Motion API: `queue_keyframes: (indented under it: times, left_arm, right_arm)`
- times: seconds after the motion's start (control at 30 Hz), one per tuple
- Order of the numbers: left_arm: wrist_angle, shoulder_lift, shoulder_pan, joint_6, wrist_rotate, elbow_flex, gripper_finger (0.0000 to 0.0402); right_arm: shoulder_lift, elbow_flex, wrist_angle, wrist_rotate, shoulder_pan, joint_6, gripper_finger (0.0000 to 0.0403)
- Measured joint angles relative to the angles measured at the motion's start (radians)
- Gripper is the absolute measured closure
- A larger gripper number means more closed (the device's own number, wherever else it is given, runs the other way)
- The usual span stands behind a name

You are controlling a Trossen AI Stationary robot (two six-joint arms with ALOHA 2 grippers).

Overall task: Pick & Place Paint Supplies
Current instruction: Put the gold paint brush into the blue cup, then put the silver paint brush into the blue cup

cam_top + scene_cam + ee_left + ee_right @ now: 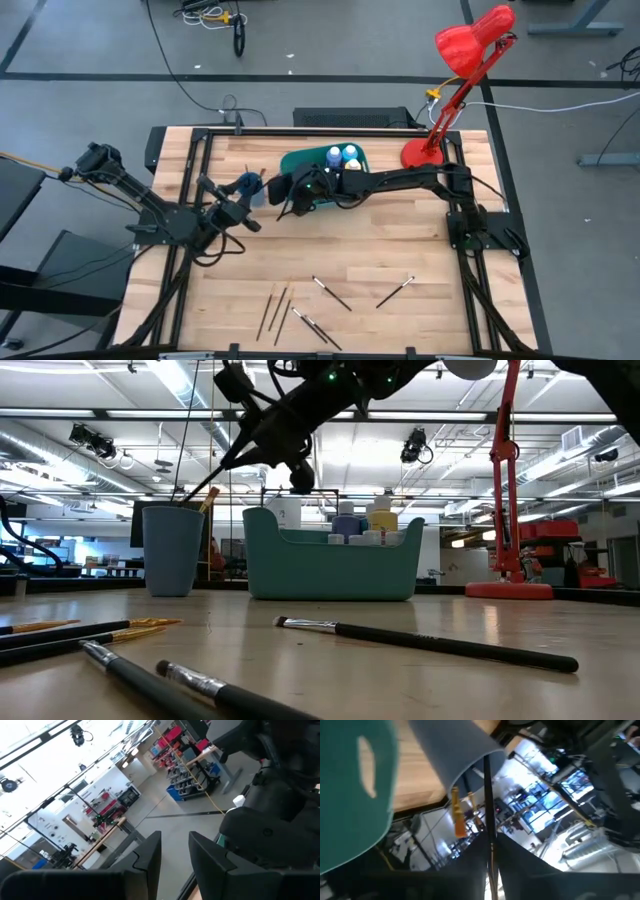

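Several dark-handled brushes point(331, 294) lie scattered on the near part of the wooden bench point(400, 250). Past them, the left claw point(243, 200) hovers by the blue cup point(173, 550), its fingers narrowly apart and holding nothing. The right claw point(283, 196) reaches over the cup, pinching a thin brush point(488, 795) whose tip sits at the cup's mouth, beside a yellow-handled one already inside. Beyond stands the teal bin point(295, 162) holding paint bottles point(342, 155), then a red lamp point(455, 80).

Right end effector point(283, 193) between teal bin point(300, 161) and blue cup point(248, 184).
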Motion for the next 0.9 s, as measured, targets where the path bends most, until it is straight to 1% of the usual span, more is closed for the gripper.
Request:
queue_keyframes:
  times: [0.27,0.47,0.57,0.63,0.7,0.8,0.9]
  left_arm:
    - [0.000,0.000,0.000,-0.002,0.005,0.000,0.0292]
    - [0.000,0.000,0.000,-0.020,0.006,0.000,0.0292]
    - [0.000,0.000,0.000,-0.022,0.006,0.000,0.0292]
    - [0.000,0.000,0.000,-0.023,0.006,0.000,0.0292]
    - [0.000,0.000,0.000,-0.023,0.006,0.000,0.0292]
    - [0.000,0.000,0.000,-0.031,0.006,0.000,0.0292]
    - [0.000,0.000,0.000,-0.032,0.006,0.000,0.0292]
  right_arm:
    - [0.000,0.000,0.010,-0.013,0.000,0.099,0.0329]
    - [0.000,0.000,0.012,-0.013,0.000,0.105,0.0319]
    - [0.000,0.000,0.043,-0.014,0.000,0.166,0.0318]
    - [0.000,0.000,0.084,-0.013,0.000,0.244,0.0318]
    - [0.000,0.000,0.130,-0.002,0.000,0.355,0.0318]
    - [-0.001,0.000,0.181,0.060,0.011,0.576,0.0318]
    - [-0.001,0.000,0.175,0.109,0.024,0.810,0.0319]
